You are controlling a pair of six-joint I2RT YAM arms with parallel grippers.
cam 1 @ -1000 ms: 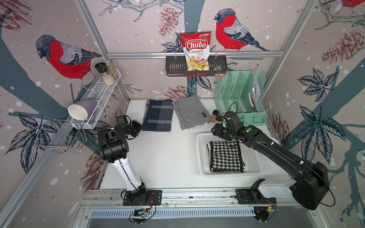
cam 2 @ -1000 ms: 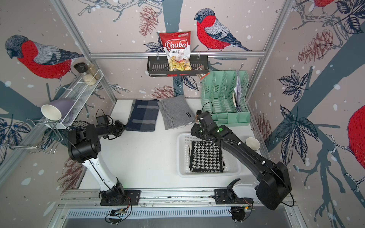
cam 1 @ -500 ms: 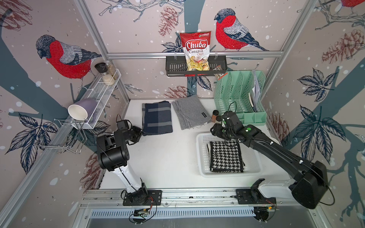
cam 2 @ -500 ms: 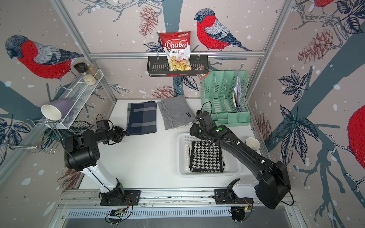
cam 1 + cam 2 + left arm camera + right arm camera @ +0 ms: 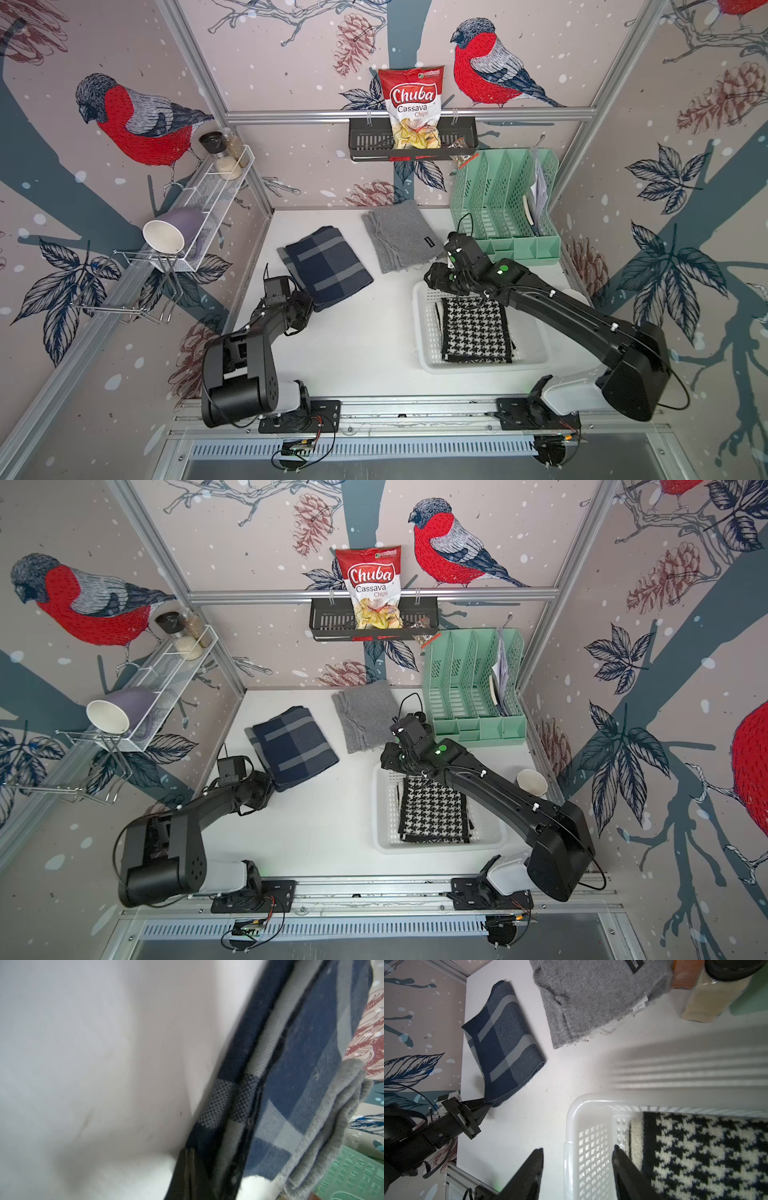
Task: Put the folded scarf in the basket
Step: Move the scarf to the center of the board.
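White table (image 5: 365,345); left hand (image 5: 480,1106) pinches navy scarf (image 5: 324,268); right hand (image 5: 577,1149) agape above basket (image 5: 568,1126) rim.

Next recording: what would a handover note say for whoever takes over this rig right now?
Left gripper: shut on an edge of the navy scarf, which lies on the table.
Right gripper: open, jaws well above the basket wall, holding nothing.
Done: houndstooth scarf lies folded in the basket.
Left: navy scarf not yet in the basket; grey scarf lies at the back of the table, in no grip.
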